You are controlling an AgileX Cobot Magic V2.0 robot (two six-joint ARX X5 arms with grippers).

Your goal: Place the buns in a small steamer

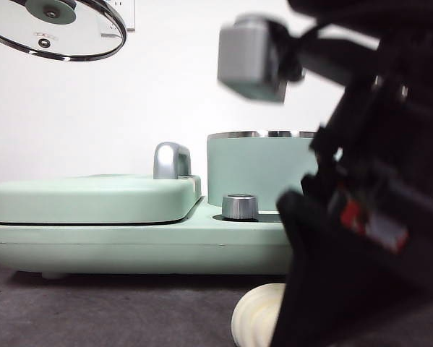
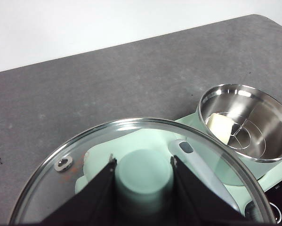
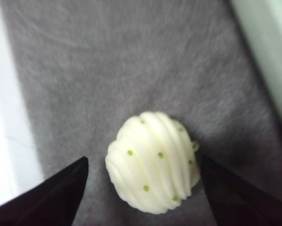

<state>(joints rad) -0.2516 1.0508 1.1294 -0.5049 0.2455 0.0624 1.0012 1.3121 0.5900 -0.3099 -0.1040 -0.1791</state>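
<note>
A ridged cream-white bun (image 3: 152,160) with small green dots lies on the dark grey table. My right gripper (image 3: 143,159) stands open around it, one jaw on each side, not touching. In the front view this bun (image 1: 256,316) peeks out at the bottom beside the dark right arm (image 1: 361,217). The small steamer (image 1: 263,170) stands uncovered, and a smooth pale bun (image 2: 221,128) lies inside its steel bowl (image 2: 253,106). My left gripper (image 2: 143,165) is shut on the green knob of the glass lid (image 2: 79,157), held high and to the side of the pot, seen as the glass lid (image 1: 53,32) in the front view.
The flat mint green grill section (image 1: 93,199) with its chrome handle (image 1: 171,160) sits beside the pot on the same base. A steel dial (image 1: 239,206) stands in front of the pot. The table's pale edge (image 3: 9,141) runs close to the ridged bun.
</note>
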